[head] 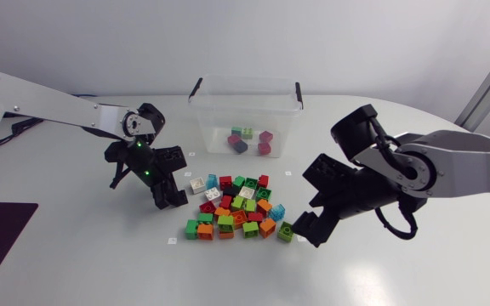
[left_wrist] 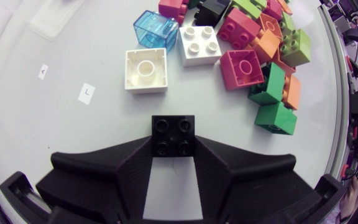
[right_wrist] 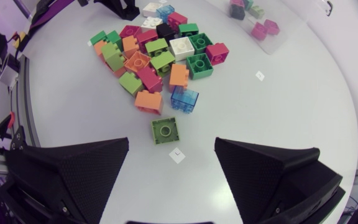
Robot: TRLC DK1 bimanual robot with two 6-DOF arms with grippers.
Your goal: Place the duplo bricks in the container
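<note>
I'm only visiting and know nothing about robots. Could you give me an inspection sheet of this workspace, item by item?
Surface: white table with a rounded edge.
Job's things: the clear container holds a few bricks; a pile of bricks lies on the table in front of it; one green brick sits apart from the pile.
Clutter: small white labels on the table.
Grippers: left gripper shut on a black brick beside the pile; right gripper open, with the green brick just ahead of it.
Cables: a black cable loops by the right arm's wrist.
Surroundings: a dark mat at the table's left, a post behind it at the right.
</note>
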